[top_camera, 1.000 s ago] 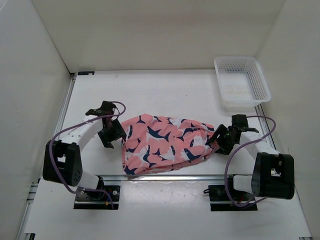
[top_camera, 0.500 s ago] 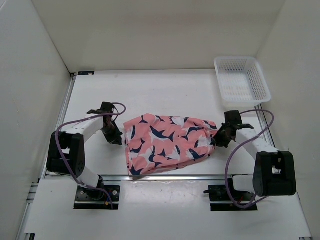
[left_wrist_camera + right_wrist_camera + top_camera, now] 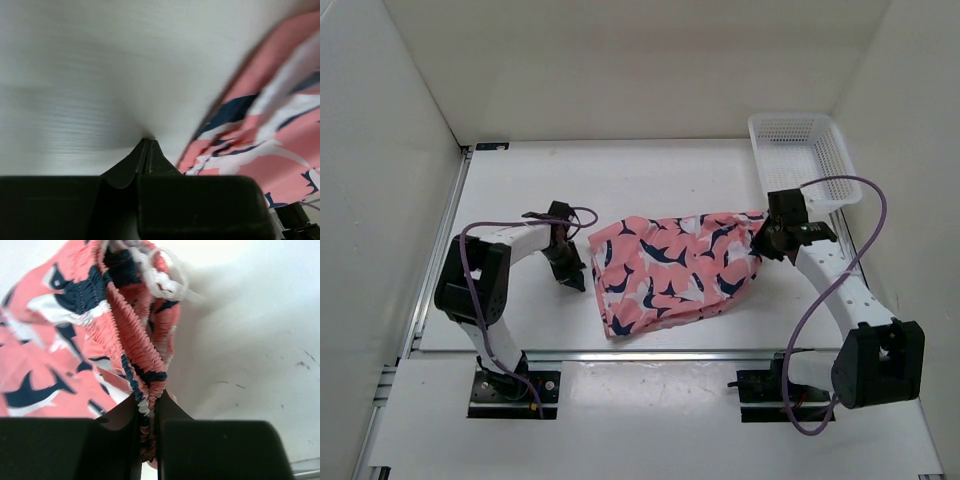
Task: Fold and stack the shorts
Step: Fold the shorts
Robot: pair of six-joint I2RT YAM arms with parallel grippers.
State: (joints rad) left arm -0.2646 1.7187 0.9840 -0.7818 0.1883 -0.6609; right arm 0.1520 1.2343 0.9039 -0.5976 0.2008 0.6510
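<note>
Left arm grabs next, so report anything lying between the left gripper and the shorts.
Nothing visible does: only bare table separates the shut left gripper from the shorts beside it.

White table (image 3: pixel 650 170), salmon whale-print shorts (image 3: pixel 670 270) lying crumpled mid-table, white mesh basket (image 3: pixel 803 165) at far right corner

Salmon-pink shorts (image 3: pixel 670 270), navy and white whale-like print all over. White mesh basket (image 3: pixel 805 165), grid of small holes. Plain white table (image 3: pixel 650 180).

One shorts (image 3: pixel 665 272); one basket (image 3: pixel 802 160); two grippers: left gripper (image 3: pixel 570 275), right gripper (image 3: pixel 766 240).
</note>
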